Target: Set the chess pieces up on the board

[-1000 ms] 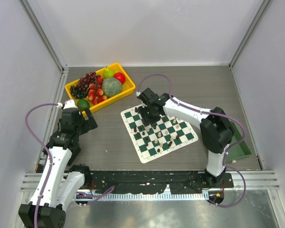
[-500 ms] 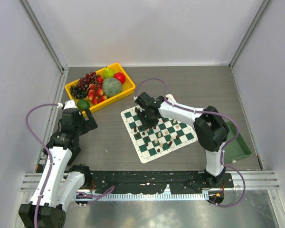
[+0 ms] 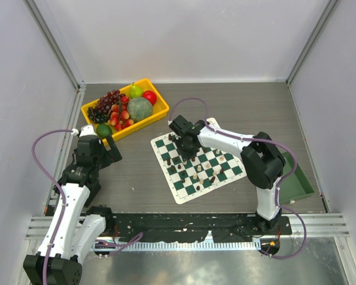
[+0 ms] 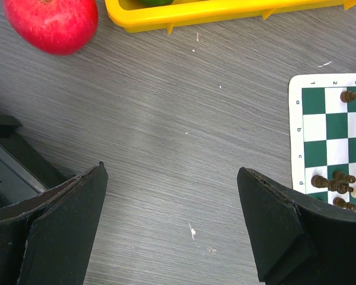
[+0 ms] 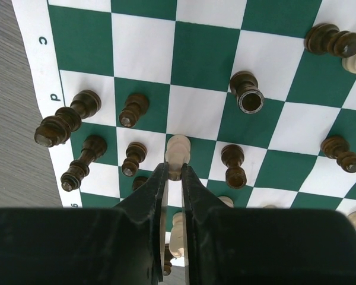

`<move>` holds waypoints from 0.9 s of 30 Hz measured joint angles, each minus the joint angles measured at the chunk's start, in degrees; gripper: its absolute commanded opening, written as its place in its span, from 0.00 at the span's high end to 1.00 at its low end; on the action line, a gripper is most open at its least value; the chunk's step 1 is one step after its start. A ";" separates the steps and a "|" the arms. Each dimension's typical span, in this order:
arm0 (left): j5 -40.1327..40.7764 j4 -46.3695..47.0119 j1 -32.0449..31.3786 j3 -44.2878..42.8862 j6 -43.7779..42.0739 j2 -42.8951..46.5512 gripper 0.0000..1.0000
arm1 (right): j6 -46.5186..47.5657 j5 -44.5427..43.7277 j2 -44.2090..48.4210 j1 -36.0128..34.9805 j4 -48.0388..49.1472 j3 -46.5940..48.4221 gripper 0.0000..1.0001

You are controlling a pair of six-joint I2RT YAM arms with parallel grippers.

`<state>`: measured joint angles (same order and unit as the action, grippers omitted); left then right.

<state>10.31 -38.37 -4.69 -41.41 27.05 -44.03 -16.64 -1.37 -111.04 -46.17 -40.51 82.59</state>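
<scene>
The green-and-white board [image 3: 221,173] lies on the table's middle, with dark and cream chess pieces scattered on it. My right gripper [image 3: 184,144] is over the board's far left part, shut on a cream piece [image 5: 177,153] still standing on its square. In the right wrist view several dark pieces [image 5: 134,110] stand or lie around it, and another cream piece [image 5: 176,234] shows below the fingers [image 5: 154,196]. My left gripper [image 4: 172,225] is open and empty over bare table left of the board [image 4: 329,127].
A yellow bin [image 3: 158,114] of toy fruit stands at the back left. A red apple [image 4: 51,24] lies by it. A green tray [image 3: 299,184] sits at the right edge.
My right gripper moved left across the board's far part between the oldest frame and half a second ago, then went down and closed on a cream piece. The left arm has not moved.
</scene>
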 measured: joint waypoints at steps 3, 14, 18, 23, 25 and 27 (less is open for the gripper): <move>-0.02 0.00 0.00 0.00 0.00 0.00 0.01 | 0.02 -0.04 0.00 0.00 -0.15 0.07 0.92; -0.02 0.00 0.00 0.00 0.00 0.00 0.01 | 1.60 -2.95 7.37 3.45 -2.01 2.08 0.92; -0.15 0.02 0.00 0.00 0.09 -0.07 0.01 | 2.16 -3.61 10.49 11.23 -0.98 4.28 0.92; -0.48 0.04 0.00 0.00 0.22 -0.33 0.01 | 2.43 -4.33 8.90 19.58 0.17 5.33 0.92; -0.50 0.07 0.00 0.00 0.46 -0.33 0.01 | 2.54 -4.28 7.08 21.49 0.17 6.05 0.92; -0.50 0.07 0.00 0.00 0.61 -0.33 0.01 | 2.62 -4.09 4.74 22.49 0.22 7.37 0.92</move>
<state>9.80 -38.30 -4.69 -41.41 27.66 -44.36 -14.02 -5.45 -106.30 -23.68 -40.29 89.95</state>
